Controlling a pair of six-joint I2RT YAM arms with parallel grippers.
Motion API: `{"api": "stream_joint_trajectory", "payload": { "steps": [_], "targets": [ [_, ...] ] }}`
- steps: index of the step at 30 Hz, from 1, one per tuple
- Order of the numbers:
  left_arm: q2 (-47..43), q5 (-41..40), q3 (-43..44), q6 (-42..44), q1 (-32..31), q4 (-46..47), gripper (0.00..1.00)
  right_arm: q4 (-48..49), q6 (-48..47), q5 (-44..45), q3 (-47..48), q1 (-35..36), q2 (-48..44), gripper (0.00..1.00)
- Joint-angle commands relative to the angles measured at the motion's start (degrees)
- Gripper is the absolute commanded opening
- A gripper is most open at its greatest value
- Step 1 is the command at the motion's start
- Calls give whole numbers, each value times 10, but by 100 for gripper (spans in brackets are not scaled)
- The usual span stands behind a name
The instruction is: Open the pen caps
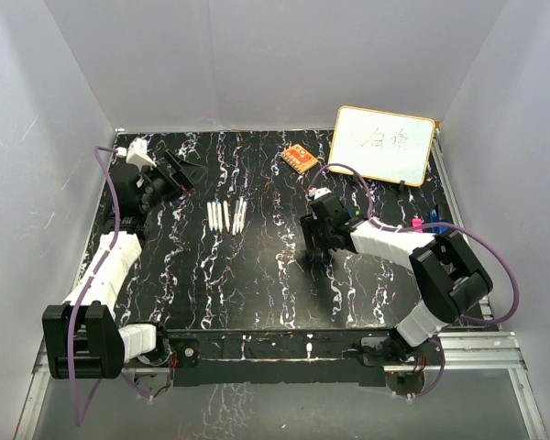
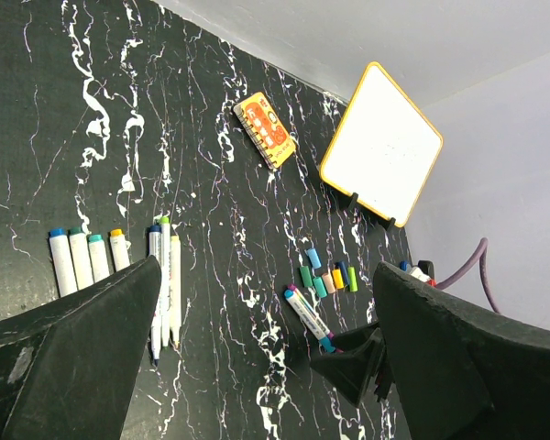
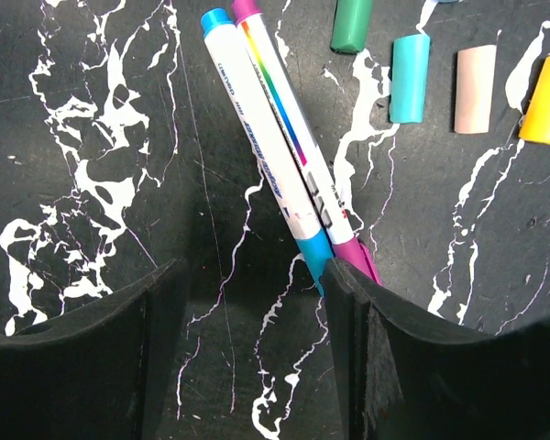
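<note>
Right wrist: tool (image 3: 250,275) ajar (grazing caps (image 3: 312,249)?)

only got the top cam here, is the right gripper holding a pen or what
Observer: No. In the right wrist view the right gripper is open over the table. A blue-capped marker and a purple-capped marker lie side by side, their near ends at one finger.
Operator: any caps off yet
Observer: Yes, loose caps lie in a row beyond those markers: a green cap, a teal cap, a pale pink cap and a yellow cap.
Operator: left arm doing anything
Observer: The left gripper is wide open and empty, up above the table.
</note>
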Motion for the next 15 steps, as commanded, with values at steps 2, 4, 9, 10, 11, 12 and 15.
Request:
{"api": "stream_joint_trajectory", "payload": {
  "steps": [2,4,9,10,11,12,15],
  "targets": [
    [-19,6,-4,1,2,11,99,24,0,-16,8,-3,16,56],
    [-20,6,-4,1,2,11,99,26,-1,-23,7,-3,18,56],
    [-20,5,-5,2,2,10,99,34,-7,-44,4,-2,12,53],
    [-20,5,-6,1,2,11,98,35,-9,-49,4,-2,8,53],
    [-20,4,-6,1,2,11,98,36,-11,-56,3,-2,4,52],
    [-20,4,-6,1,2,12,99,37,-13,-60,3,-2,-2,52],
    [-19,5,-7,-1,2,13,99,39,-18,-71,2,-1,-20,51]
  ]
}}
